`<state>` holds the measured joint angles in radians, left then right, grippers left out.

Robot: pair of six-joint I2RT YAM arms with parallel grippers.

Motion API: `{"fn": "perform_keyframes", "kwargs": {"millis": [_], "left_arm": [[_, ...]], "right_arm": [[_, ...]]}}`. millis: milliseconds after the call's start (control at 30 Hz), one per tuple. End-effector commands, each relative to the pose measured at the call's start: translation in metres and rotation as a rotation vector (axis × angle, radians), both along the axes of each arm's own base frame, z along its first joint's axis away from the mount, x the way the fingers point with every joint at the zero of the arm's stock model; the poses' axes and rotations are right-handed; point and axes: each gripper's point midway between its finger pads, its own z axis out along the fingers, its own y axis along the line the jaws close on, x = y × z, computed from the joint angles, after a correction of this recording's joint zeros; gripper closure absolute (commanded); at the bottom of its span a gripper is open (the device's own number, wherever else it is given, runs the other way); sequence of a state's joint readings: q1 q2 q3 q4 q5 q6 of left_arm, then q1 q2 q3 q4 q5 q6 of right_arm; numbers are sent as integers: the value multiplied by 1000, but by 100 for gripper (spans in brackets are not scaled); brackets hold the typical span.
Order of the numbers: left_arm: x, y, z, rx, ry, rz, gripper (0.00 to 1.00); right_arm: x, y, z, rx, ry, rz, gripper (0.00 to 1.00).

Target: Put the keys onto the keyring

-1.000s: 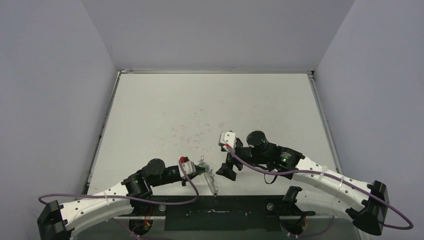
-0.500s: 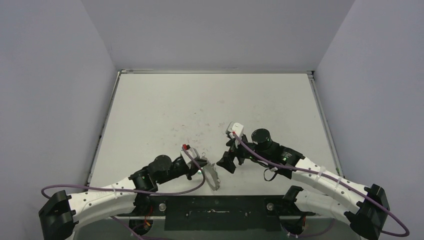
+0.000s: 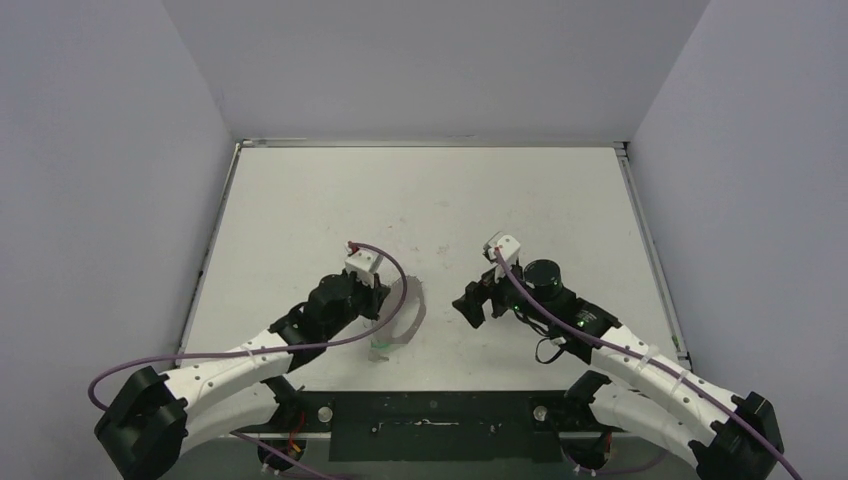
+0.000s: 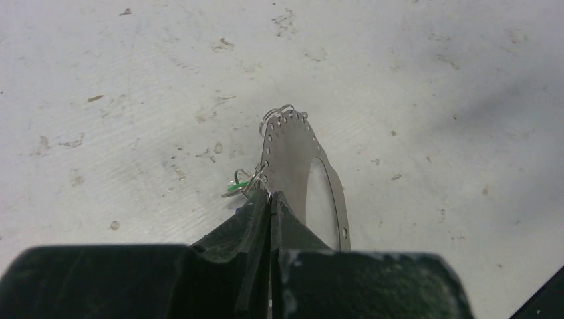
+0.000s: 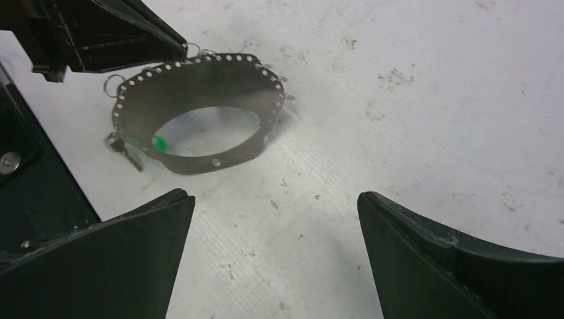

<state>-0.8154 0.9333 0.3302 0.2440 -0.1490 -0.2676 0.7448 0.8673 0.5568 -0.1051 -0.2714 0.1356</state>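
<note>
The scuffed white bench (image 3: pixel 430 200) is lit bright and even from overhead in the top view, with the grey walls (image 3: pixel 100 200) left a touch dimmer. Only soft shadows are cast under the arms. In the left wrist view a wide grey shadow is spread over the right side, and the black left fingers (image 4: pixel 256 232) are blurred up close. The thin silvery metal hoop (image 5: pixel 199 70) is rendered dark in the right wrist view.

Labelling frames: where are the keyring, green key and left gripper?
keyring (image 5: pixel 199 80): right wrist view, upper perforated band.
green key (image 4: pixel 234 189): left wrist view, its green head.
left gripper (image 4: pixel 271 199): left wrist view, between its shut fingertips.
</note>
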Motion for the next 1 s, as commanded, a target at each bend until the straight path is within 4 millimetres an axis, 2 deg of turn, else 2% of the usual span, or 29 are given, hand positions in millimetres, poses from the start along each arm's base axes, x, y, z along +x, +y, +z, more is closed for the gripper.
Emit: {"fn": "perform_keyframes", "kwargs": {"millis": [0,167,200,300,400,533,600,833,967], "left_arm": [[31,0,35,-69,4,75,100],[61,26,39,-64,35,177,100],[68,34,40,-62,39,201,97],[81,50,43,-58,48,249,78],[89,67,47,-45,51,294,49],[94,92,55,13,29,366,29],[93,108,57,40,24,447,4],[81,158,51,127,-26,659,3],[71,181,40,217,-56,727,3]], "right_arm": [[22,-19,1,48,-8,-140,0],[42,-49,-11,49,25,-288,0],[48,-58,-12,44,23,-329,0],[59,-77,-12,30,16,-419,0],[69,-96,-13,20,17,-505,0],[79,-113,-7,17,12,-589,0],[82,-119,-2,11,3,-624,0],[96,-156,4,-69,-107,-801,0],[97,-187,-8,-171,-155,-934,0]]}}
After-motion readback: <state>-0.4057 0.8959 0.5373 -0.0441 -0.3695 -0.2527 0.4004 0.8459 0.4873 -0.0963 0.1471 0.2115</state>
